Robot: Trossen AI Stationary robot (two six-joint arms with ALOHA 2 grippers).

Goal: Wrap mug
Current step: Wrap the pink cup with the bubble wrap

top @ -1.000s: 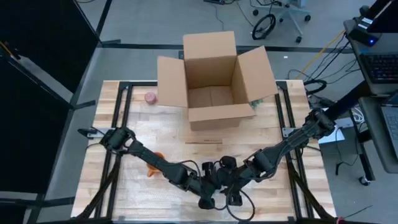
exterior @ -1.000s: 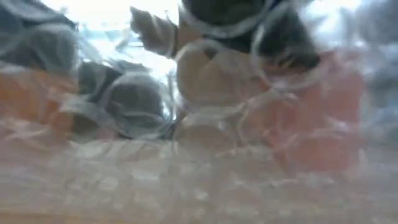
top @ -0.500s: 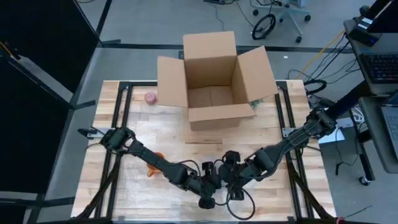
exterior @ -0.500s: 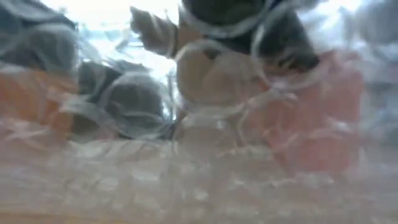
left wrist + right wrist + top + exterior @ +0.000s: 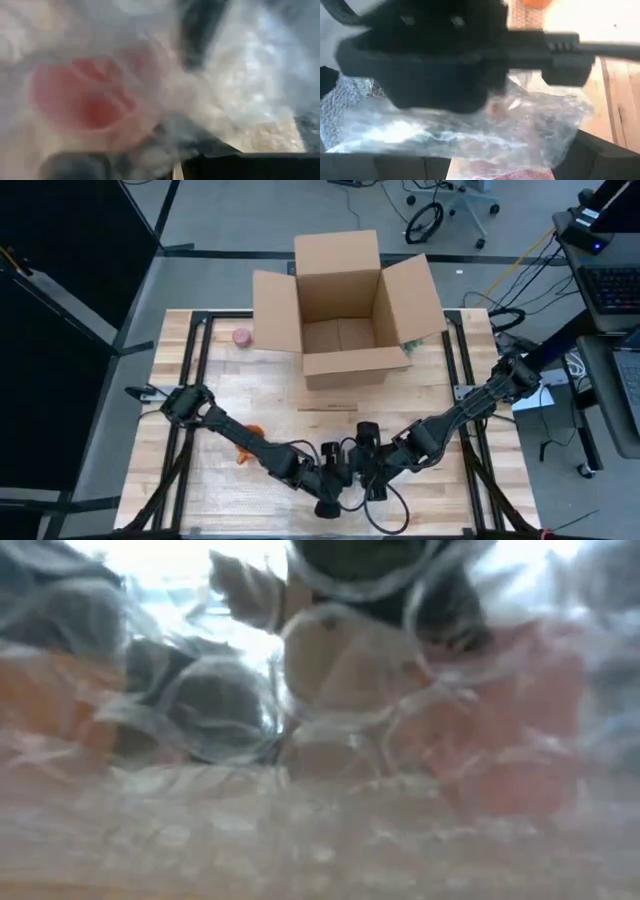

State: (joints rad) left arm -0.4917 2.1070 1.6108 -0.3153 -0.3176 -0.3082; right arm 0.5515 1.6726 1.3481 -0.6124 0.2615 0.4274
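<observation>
You're handling a hard, breakable mug point(image 5: 95, 100) under soft, slippery bubble wrap point(image 5: 470, 125); pinch wrap edges, pls. Left gripper point(image 5: 328, 502) & right gripper point(image 5: 370, 485): can't tell jaw state.

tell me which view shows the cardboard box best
The high view: the open cardboard box shows whole at the table's far edge, flaps spread. The low view is filled by bubble wrap, and both wrist views look at wrap close up, so none shows the box.
</observation>
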